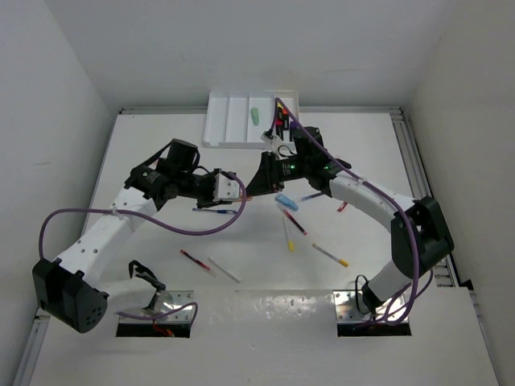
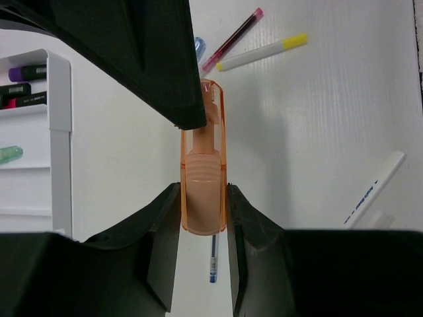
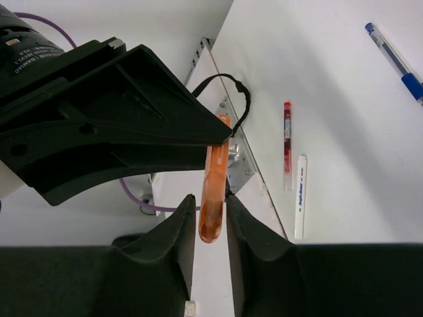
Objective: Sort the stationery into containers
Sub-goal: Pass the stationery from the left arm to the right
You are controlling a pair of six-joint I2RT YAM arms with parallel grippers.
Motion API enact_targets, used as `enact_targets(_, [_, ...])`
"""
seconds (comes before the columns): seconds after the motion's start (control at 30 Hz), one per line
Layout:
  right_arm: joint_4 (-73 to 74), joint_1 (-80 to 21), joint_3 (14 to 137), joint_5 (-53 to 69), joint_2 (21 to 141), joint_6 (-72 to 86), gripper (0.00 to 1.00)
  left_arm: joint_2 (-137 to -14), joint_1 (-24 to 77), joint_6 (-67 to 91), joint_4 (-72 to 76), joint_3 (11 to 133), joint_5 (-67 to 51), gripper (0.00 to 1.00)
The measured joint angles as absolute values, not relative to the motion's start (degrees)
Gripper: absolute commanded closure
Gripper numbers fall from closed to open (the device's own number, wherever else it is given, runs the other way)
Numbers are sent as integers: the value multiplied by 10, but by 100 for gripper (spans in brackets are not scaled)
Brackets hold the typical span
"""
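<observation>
An orange highlighter hangs above the table's middle between both grippers. My left gripper is shut on its near end; the right gripper's black finger covers the far end. My right gripper stands around the other end with jaws slightly apart: a thin gap shows on the left side. In the top view the left gripper and the right gripper meet tip to tip. The white four-compartment tray at the back holds a green highlighter and several dark markers.
Loose on the table: a blue highlighter, a blue pen, a red pen, a yellow pen, a white yellow-tipped pen, a red pen, a white pen. Purple cables loop by both arms.
</observation>
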State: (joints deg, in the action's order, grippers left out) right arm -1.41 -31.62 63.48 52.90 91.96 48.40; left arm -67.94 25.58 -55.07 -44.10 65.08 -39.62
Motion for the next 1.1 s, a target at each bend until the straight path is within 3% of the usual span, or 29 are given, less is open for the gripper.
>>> enact_targets(0.1, [-18,-316,633,530,920,487,96,-682,256,-549,-441,650,-397,83])
enact_targets(0.23, [-17,-315,631,526,920,489,99,-682,256,-539,-437,650,-396,82])
enact_targets(0.3, [-15,-314,631,527,920,486,93,-684,254,-532,-435,650,-397,83])
enact_targets(0.43, [-10,-313,633,530,923,482,64,-691,251,-522,-430,650,-402,85])
enact_targets(0.5, [-7,-314,634,533,924,477,62,-696,251,-519,-423,650,-402,85])
enact_targets(0.6, [-3,-314,634,536,925,475,74,-698,251,-517,-418,650,-402,85])
enact_targets(0.7, [1,-316,634,537,925,470,94,-698,251,-517,-415,650,-403,83])
enact_targets(0.73, [5,-315,634,535,926,470,98,-698,251,-517,-414,650,-403,80])
enact_targets(0.8, [8,-313,634,534,927,471,100,-698,251,-517,-411,650,-403,49])
enact_targets(0.83, [9,-312,634,533,927,471,100,-698,251,-508,-408,650,-402,1])
enact_targets(1.1, [58,-265,715,467,962,413,100,-705,211,-336,-334,646,-321,0])
